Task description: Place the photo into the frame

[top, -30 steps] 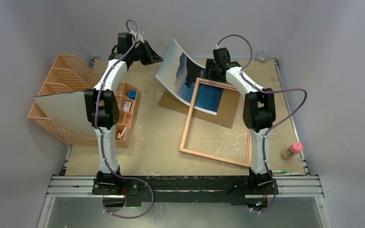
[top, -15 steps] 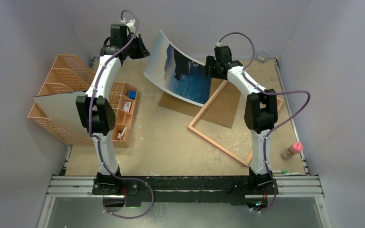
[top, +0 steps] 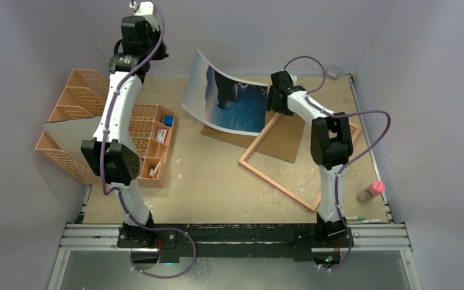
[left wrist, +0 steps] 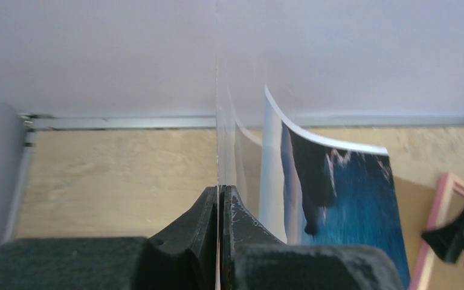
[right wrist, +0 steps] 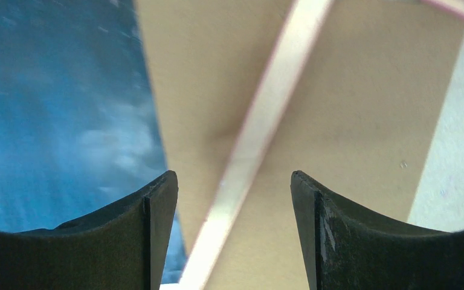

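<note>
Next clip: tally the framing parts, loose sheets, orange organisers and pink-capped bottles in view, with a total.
Framing parts: 4 (photo, frame, backing board, clear pane in left hand)
Loose sheets: 1 (grey-white sheet)
Orange organisers: 2 (file rack, compartment tray)
Pink-capped bottle: 1
Total: 8

clear sheet [left wrist: 217,121]: edge-on between the left fingers [left wrist: 190,226], almost invisible, top cut off.
photo [right wrist: 54,90]: blurred, left of the right fingers [right wrist: 157,229], cut by the edge.
</note>
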Action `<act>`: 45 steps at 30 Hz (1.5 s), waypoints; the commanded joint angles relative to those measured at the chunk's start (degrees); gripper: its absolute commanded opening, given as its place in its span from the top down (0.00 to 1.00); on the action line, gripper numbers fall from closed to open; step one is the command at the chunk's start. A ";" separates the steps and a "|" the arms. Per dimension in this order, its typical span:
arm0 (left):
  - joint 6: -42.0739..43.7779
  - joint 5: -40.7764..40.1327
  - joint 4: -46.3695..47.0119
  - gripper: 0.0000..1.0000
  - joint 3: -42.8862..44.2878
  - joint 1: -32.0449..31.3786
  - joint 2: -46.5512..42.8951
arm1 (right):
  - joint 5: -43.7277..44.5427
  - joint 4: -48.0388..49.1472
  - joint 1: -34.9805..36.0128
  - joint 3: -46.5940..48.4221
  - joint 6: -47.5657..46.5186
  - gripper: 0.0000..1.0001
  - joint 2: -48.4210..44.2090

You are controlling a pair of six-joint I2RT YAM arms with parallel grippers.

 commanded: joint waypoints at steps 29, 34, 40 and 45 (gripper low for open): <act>1.68 -17.85 4.75 1.00 -0.99 0.11 -23.87 | 2.72 -1.98 7.08 -3.25 9.10 0.87 -9.89; 0.94 -16.58 4.31 1.00 -1.61 0.11 -26.44 | 0.53 -0.61 10.39 -5.78 10.52 0.87 -10.28; 0.33 -12.68 3.14 1.00 -0.83 0.11 -28.60 | -1.96 1.04 14.22 -7.08 10.17 0.86 -8.67; 0.88 -11.94 2.83 1.00 -0.83 0.11 -30.34 | -3.37 1.26 15.70 -7.37 10.46 0.84 -6.70</act>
